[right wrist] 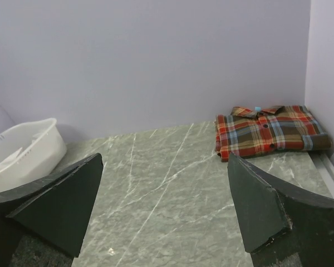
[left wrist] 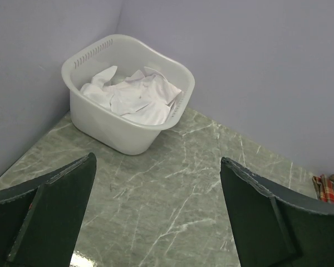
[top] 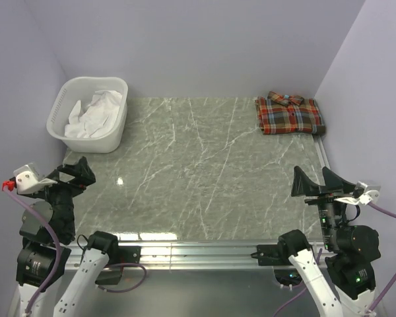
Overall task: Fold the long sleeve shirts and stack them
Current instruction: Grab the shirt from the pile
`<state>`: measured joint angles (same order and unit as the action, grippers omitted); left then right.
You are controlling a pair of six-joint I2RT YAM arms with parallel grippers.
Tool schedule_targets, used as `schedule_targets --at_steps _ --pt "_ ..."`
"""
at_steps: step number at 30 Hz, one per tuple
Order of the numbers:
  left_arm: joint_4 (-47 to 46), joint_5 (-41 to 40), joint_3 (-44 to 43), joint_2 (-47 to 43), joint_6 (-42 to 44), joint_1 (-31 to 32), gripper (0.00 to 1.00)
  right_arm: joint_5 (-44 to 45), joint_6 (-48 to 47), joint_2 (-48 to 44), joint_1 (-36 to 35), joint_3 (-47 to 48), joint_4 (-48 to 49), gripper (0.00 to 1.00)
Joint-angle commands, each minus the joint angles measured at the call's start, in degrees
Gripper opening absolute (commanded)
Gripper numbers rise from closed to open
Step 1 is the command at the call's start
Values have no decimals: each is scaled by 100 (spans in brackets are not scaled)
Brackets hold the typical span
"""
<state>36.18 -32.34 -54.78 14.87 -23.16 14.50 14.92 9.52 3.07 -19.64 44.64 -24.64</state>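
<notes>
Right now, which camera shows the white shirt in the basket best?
Left wrist view: the white shirt lies crumpled in the laundry basket, close, seen from above. Top external shows it smaller; right wrist catches only a sliver past the rim.

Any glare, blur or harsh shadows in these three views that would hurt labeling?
Top external: even light, soft shadows, one small glare spot on the table at near left. Left wrist: sharp on the basket and white shirt, with a glare patch at the bottom edge. Right wrist: plaid shirt crisp, light flat.
</notes>
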Motion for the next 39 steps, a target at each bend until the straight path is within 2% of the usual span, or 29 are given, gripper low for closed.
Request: schedule_targets --at_steps 1,8,13,20,23,25,27,29,30,35,39 --pt "-296 105 56 147 83 18 99 -50 23 115 -40 36 267 100" --pt "-384 157 -49 761 -154 9 99 -234 217 307 -40 9 188 100" --pt "-86 9 -603 2088 -548 9 99 -524 340 659 -40 71 21 100" --pt "292 -176 -2077 4372 -690 -18 99 -1333 322 1406 -49 203 -313 100" --pt "232 147 -2631 5366 -664 -350 99 -1474 357 1565 -40 177 -445 100" --pt "144 655 -2922 6078 -733 -877 99 -1606 410 1556 -40 115 -436 100" --pt "126 781 -3397 6805 -795 -1307 99 -1632 498 1504 -40 -8 -366 100" --pt "99 843 -3914 7290 -813 -1432 99 -1624 533 1416 -49 -104 -357 100" --pt "143 878 -4126 7824 -813 -1711 99 -1624 542 1398 -40 -148 -331 100" --pt "740 825 -5435 9365 -769 -2003 99 -1553 560 1415 -40 -219 -383 100" --pt "724 1273 -5815 10279 -892 -2328 99 -1615 516 1486 -40 -228 -480 100"
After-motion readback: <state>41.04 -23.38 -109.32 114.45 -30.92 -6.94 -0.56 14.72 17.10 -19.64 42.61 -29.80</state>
